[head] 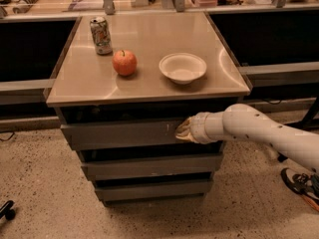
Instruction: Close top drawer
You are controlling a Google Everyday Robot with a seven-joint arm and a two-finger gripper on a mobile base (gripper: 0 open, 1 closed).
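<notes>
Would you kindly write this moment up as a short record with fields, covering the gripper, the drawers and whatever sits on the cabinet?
gripper: gripper at the front of the top drawer, right of centre, seemingly touching it
arm: reaches in from the right
top drawer: a dark gap shows above its front; whether it is fully home cannot be told
other drawers: middle drawer and bottom drawer below, untouched
cabinet top: can back left, apple in front of it, bowl to the right

Warm overhead light, jaws at top drawer (119, 134)
</notes>
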